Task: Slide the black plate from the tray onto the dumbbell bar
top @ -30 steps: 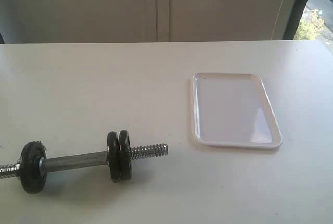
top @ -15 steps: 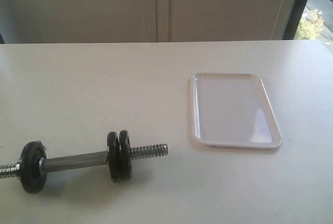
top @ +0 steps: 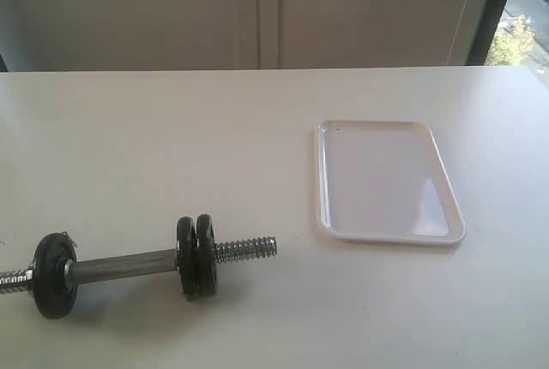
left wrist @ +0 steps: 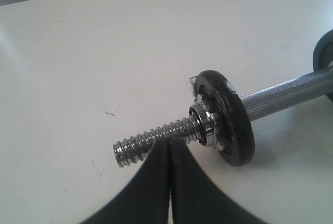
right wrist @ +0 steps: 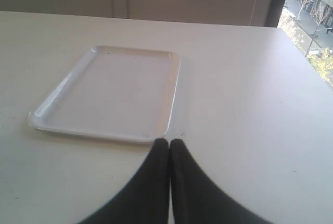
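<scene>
Dumbbell and tray not moved; L gripper (left wrist: 169,147) closed at dumbbell bar (left wrist: 283,95), R gripper (right wrist: 169,145) closed near tray (right wrist: 112,91).

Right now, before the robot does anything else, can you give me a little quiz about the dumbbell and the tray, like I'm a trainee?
1. What lies in the white tray?
2. How many black discs sit on the dumbbell bar in the exterior view? A: one. B: two. C: three.
3. True or false: the left claw and the right claw are both shut.

Key:
1. Nothing; the tray is bare.
2. C: one disc near one end, two side by side near the other.
3. True; each claw is shut and holds nothing.
</scene>
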